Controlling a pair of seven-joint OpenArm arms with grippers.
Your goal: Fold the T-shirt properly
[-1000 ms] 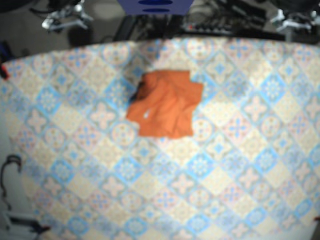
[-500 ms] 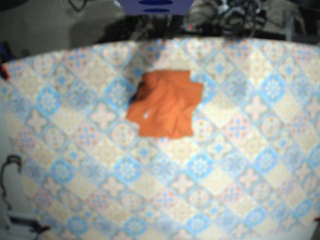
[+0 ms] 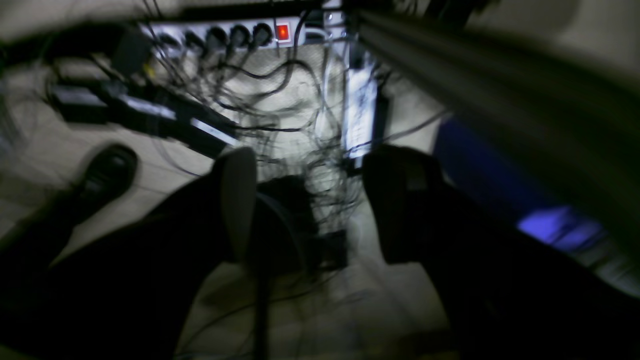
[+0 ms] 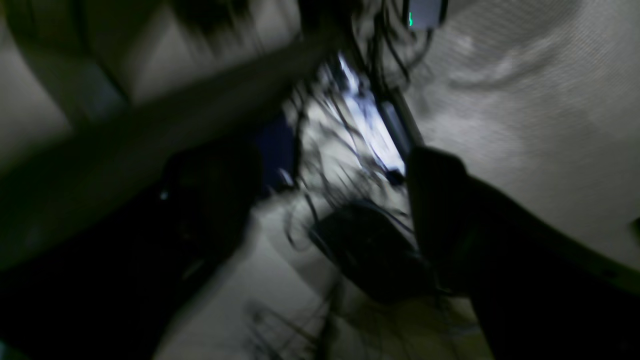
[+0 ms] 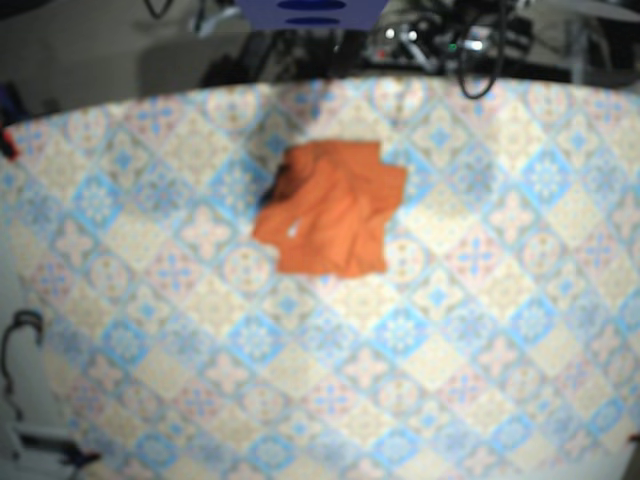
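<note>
An orange T-shirt (image 5: 330, 208) lies near the middle of the table, a little toward the far edge. It is folded into a rough, rumpled square of soft cloth, with a darker crease down its left side and a small white fleck near its lower left corner (perhaps a label; too blurred to tell). It rests on a tablecloth (image 5: 150, 300) printed like ceramic tile, with diamonds of blue, cream and pale pink running from the left edge to the right. The far edge bows in the wide lens. Behind the table a blue block (image 5: 310, 10) sits at top centre, and a knot of black cables (image 5: 470, 50) hangs to its right in a dim room.

In the right wrist view, heavily blurred, the right gripper (image 4: 325, 200) is spread wide. Its dark, blunt fingers (image 4: 440, 200) frame a tangle of wires (image 4: 350, 125), with a pale, finely grained floor (image 4: 525, 125) to the right. A green light (image 4: 411, 20) glows at the top.

In the left wrist view, a white power strip (image 3: 225, 35) with a lit red switch (image 3: 282, 31) runs along the top left. The left gripper (image 3: 317, 200) likewise stands open, and loose wiring, pale flooring and a dark object show between its fingers (image 3: 235, 200). A blue patch (image 3: 555, 230) shows to the right.
</note>
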